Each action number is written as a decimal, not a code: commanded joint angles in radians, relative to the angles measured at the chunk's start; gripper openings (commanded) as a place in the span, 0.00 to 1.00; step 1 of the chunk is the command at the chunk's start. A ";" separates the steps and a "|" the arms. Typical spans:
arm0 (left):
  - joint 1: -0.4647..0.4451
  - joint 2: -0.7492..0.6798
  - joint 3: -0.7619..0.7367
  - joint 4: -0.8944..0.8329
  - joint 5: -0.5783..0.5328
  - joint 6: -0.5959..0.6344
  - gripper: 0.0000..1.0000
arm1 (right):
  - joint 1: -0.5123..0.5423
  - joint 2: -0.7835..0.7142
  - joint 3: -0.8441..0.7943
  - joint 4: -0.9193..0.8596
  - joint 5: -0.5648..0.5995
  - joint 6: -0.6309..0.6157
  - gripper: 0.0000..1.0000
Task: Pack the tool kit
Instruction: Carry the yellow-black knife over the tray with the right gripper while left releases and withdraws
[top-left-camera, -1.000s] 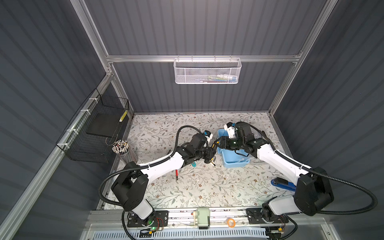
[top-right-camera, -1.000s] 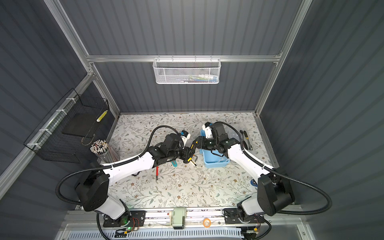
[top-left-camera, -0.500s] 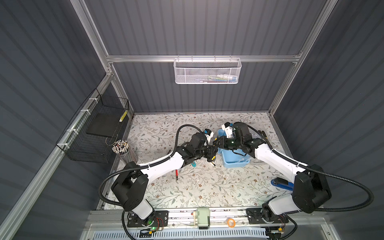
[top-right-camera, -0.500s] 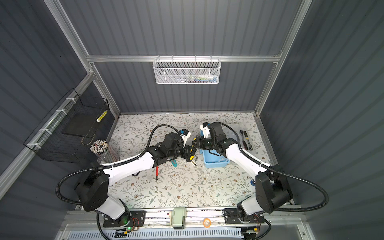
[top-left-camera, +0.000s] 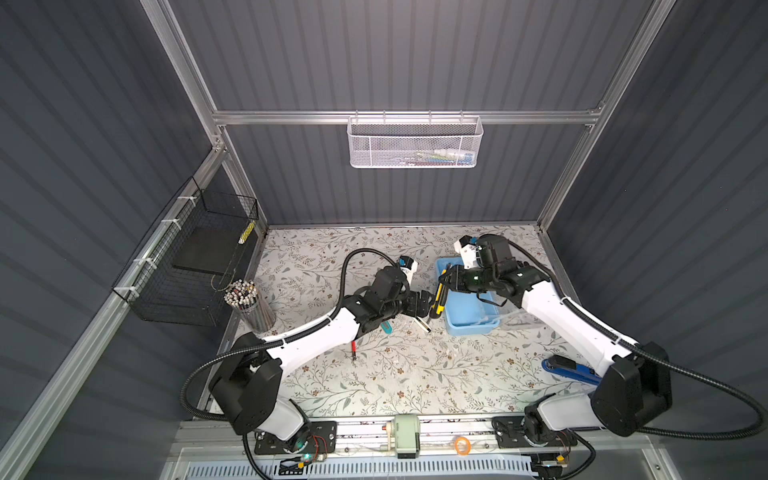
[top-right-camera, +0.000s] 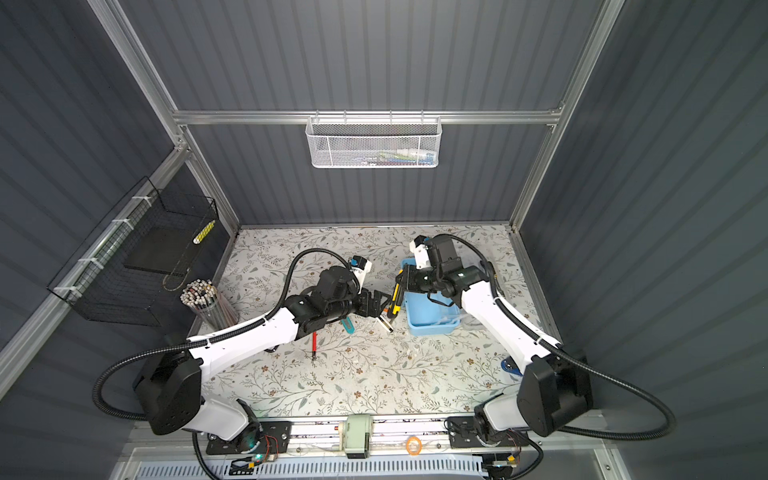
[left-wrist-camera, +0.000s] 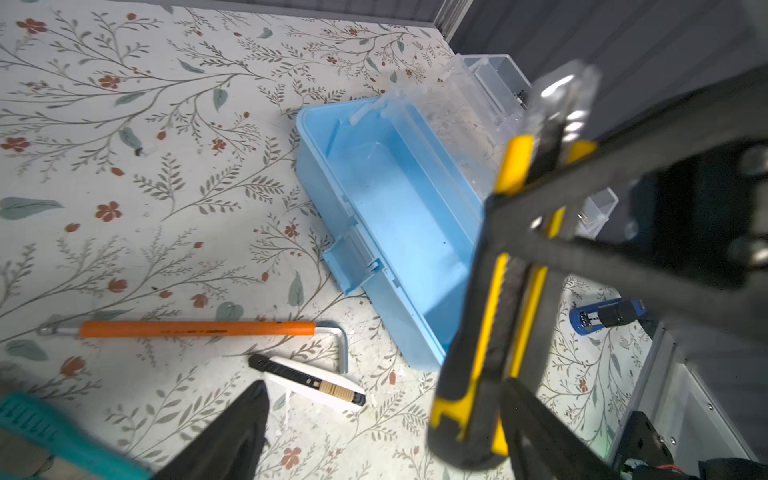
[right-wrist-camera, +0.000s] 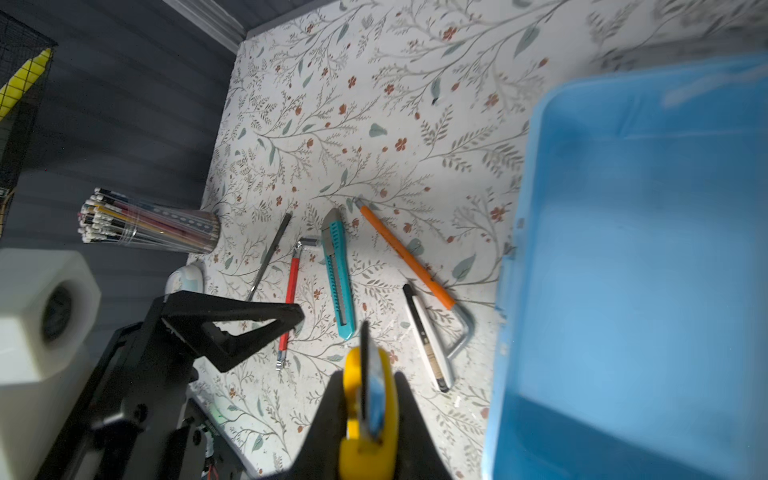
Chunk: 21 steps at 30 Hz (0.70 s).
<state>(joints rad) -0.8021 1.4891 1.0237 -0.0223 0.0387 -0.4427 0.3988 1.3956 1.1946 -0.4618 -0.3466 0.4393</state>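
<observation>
I am seeing my right gripper (right-wrist-camera: 365, 401) pinching the yellow-black knife (left-wrist-camera: 490, 299) near its one end, with the open, empty light-blue box (top-left-camera: 467, 328) lying just beside this gripper. My left gripper (top-left-camera: 423, 304) is standing with jaws spread wide around the knife's other end, not closing on it. The orange hex key (left-wrist-camera: 195, 328) and the white knife (left-wrist-camera: 307, 380) are lying on the table under it.

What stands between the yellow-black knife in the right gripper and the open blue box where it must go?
Nothing visible. The right gripper is shut on the yellow-black knife beside the blue box, whose inside is bare and whose clear lid is swung open. The open left gripper is close by the knife's lower end.
</observation>
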 joint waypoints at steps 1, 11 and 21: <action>0.038 -0.033 -0.034 -0.073 -0.046 -0.008 0.92 | -0.028 -0.026 0.094 -0.180 0.136 -0.123 0.07; 0.113 -0.013 -0.031 -0.236 -0.076 0.004 0.93 | -0.051 0.202 0.383 -0.537 0.632 -0.375 0.07; 0.114 -0.010 -0.051 -0.263 -0.092 0.036 0.93 | -0.048 0.416 0.517 -0.620 0.879 -0.438 0.07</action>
<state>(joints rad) -0.6857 1.4723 0.9894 -0.2512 -0.0353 -0.4332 0.3496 1.7866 1.6531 -1.0042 0.3931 0.0364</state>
